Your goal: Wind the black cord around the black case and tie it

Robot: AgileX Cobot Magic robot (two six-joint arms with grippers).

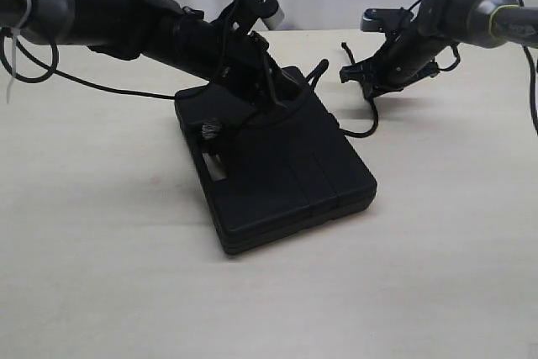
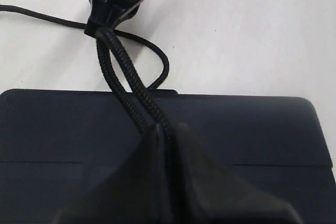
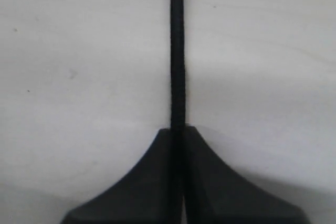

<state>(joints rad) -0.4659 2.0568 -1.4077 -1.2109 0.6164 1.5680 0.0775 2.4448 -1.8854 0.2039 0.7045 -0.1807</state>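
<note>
1. The black cord [image 2: 122, 77] is pinched by both grippers. Two braided strands run out side by side ahead of the left gripper [image 2: 165, 128], and a single strand goes straight out ahead of the right gripper [image 3: 177, 129].
2. The black case [image 1: 286, 182] lies flat right under the left gripper. The right gripper sits just off the case's far end.
3. Left jaws are clamped tight on the doubled cord, and right jaws are clamped on the single strand.
4. Ahead of the left gripper, past the case edge, some slack cord curls on the pale table [image 1: 101, 275].
</note>
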